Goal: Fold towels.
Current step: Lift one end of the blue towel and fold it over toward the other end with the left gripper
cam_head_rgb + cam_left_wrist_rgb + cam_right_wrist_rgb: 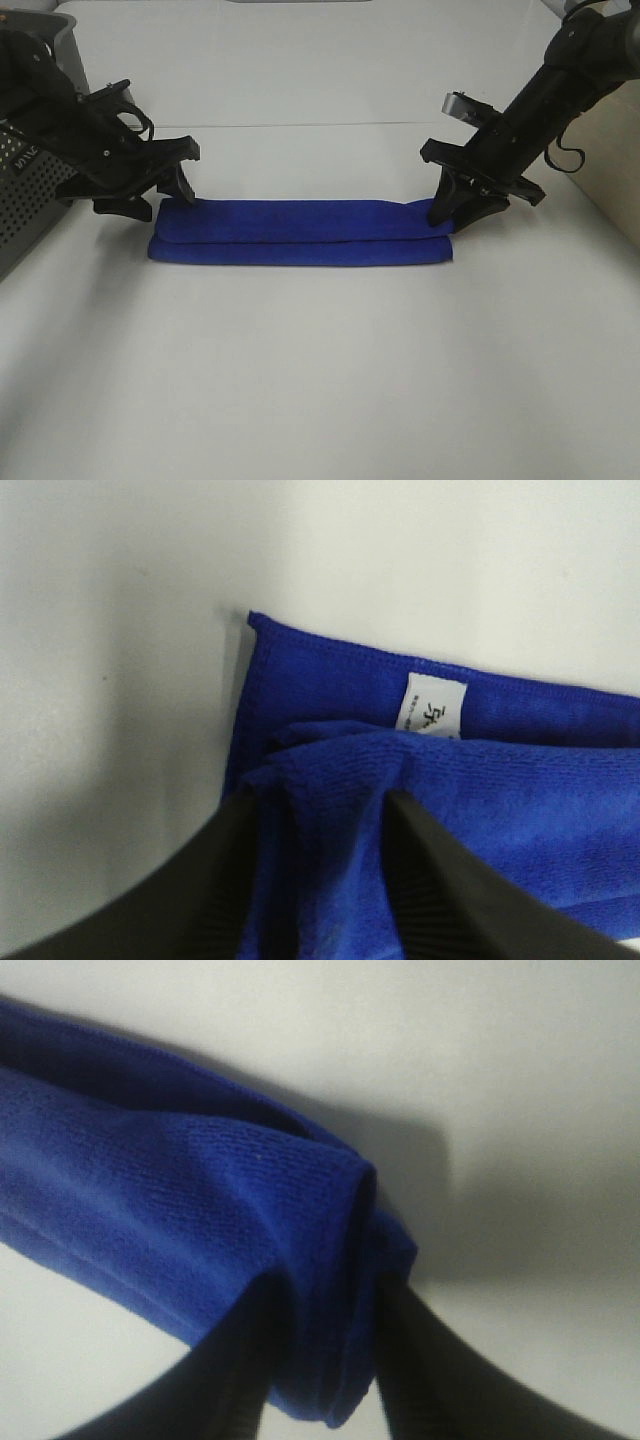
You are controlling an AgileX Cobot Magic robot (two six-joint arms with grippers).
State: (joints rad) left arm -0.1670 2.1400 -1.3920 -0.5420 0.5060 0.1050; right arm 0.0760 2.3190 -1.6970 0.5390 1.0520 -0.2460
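The royal-blue towel [300, 232] lies folded into a long narrow strip across the middle of the white table [320, 380]. My left gripper [178, 193] is at the strip's left end, shut on a bunched upper layer of the towel [520, 810]. The gripper [318, 802] has cloth between its fingers. A small white tag [435, 705] shows on the lower layer near that corner. My right gripper [446, 208] is at the strip's right end. In the right wrist view the gripper [328, 1295] is shut on the folded end of the towel [150, 1180].
A dark perforated box [25, 190] stands at the table's left edge, behind the left arm. A beige surface [610, 170] borders the table at the right. Bare table extends in front of and behind the towel.
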